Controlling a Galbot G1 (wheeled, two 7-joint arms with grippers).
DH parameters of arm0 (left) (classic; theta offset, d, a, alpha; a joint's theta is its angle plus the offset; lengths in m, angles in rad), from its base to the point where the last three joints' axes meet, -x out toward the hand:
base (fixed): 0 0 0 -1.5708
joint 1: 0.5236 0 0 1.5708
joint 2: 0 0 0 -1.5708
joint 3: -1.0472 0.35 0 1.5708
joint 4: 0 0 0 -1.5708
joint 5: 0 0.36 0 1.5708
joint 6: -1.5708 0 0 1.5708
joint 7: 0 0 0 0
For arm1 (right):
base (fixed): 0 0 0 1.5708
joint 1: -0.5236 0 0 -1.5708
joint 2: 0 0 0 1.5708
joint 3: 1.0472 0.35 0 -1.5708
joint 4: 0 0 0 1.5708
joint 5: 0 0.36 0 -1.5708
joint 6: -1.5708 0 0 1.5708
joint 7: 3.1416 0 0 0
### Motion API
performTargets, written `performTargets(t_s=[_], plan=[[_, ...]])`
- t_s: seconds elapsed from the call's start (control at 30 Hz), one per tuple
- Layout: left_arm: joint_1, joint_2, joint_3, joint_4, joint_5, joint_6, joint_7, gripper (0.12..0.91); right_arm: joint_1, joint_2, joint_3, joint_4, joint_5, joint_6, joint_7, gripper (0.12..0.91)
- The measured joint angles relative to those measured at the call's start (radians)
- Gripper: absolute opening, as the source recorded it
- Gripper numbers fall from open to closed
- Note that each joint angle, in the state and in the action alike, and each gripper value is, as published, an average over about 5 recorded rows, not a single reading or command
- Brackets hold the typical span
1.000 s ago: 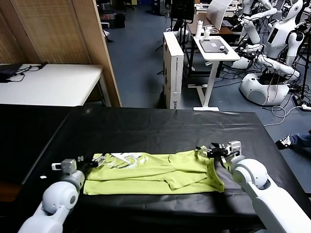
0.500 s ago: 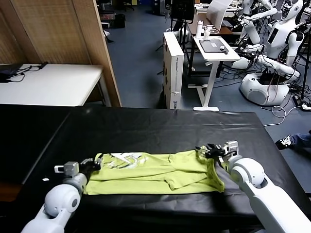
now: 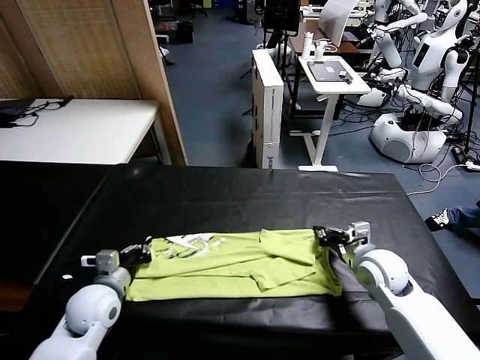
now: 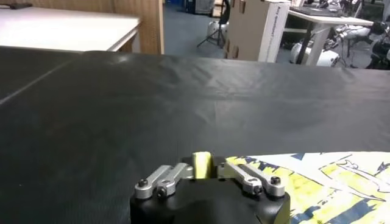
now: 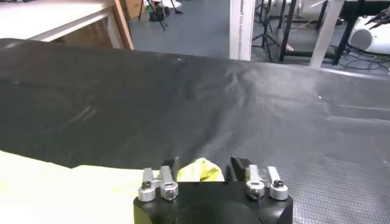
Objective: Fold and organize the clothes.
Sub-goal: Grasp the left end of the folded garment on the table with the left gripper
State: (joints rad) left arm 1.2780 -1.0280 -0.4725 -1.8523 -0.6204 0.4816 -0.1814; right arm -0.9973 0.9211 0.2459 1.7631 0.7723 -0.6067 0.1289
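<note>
The lime yellow-green T-shirt (image 3: 232, 262) lies stretched sideways on the black-clothed table (image 3: 240, 195), near its front edge, with a white print toward its left end. My left gripper (image 3: 141, 250) is at the shirt's left end and is shut on a fold of the fabric, which shows between its fingers in the left wrist view (image 4: 203, 164). My right gripper (image 3: 324, 235) is at the shirt's right end and is shut on a bunch of the fabric, seen in the right wrist view (image 5: 198, 170). The printed part also shows in the left wrist view (image 4: 329, 182).
A small white scrap (image 3: 66, 276) lies on the cloth at the front left. Beyond the table stand a white desk (image 3: 75, 127), a wooden partition (image 3: 142, 75), a tall cardboard box (image 3: 268, 105), a small stand table (image 3: 330, 75) and other robots (image 3: 420, 90).
The shirt's far edge now runs straighter between the two grippers and the folds at its right end have shifted. Both grippers have moved only slightly and have closed on the fabric.
</note>
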Motion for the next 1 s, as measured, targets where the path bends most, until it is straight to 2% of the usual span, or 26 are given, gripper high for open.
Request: performTargets(t_s=[0.2, 0.23, 0.33, 0.43, 0.57, 0.67, 0.77, 0.8, 1.0], plan=[[0.001, 0.005, -0.005, -0.004, -0.003, -0.002, -0.001, 0.158, -0.01, 0.003, 0.008, 0.008, 0.006, 0.004, -0.007, 0.144], [0.001, 0.005, -0.005, -0.007, -0.003, -0.002, -0.002, 0.158, -0.012, 0.002, 0.009, 0.011, 0.007, 0.006, -0.012, 0.162], [0.003, 0.007, -0.007, -0.019, -0.004, -0.002, -0.004, 0.168, -0.019, 0.0, 0.016, 0.023, 0.008, 0.02, -0.031, 0.287], [0.01, 0.019, -0.016, -0.034, -0.005, -0.002, -0.005, 0.274, -0.031, -0.01, 0.029, 0.042, 0.007, 0.05, -0.049, 0.472], [0.027, 0.05, -0.037, -0.053, -0.016, -0.002, 0.001, 0.53, -0.056, -0.023, 0.049, 0.08, -0.023, 0.109, -0.07, 0.733], [0.046, 0.088, -0.059, -0.068, -0.05, 0.0, 0.027, 0.717, -0.087, -0.03, 0.068, 0.114, -0.058, 0.162, -0.086, 0.864], [0.069, 0.131, -0.085, -0.088, -0.105, 0.04, 0.044, 0.856, -0.132, -0.036, 0.094, 0.152, -0.076, 0.213, -0.093, 0.901], [0.077, 0.144, -0.094, -0.095, -0.128, 0.057, 0.048, 0.881, -0.149, -0.039, 0.104, 0.165, -0.077, 0.229, -0.093, 0.904], [0.152, 0.19, -0.183, -0.139, -0.275, 0.132, 0.1, 0.907, -0.269, -0.058, 0.196, 0.254, -0.027, 0.304, -0.066, 0.907]])
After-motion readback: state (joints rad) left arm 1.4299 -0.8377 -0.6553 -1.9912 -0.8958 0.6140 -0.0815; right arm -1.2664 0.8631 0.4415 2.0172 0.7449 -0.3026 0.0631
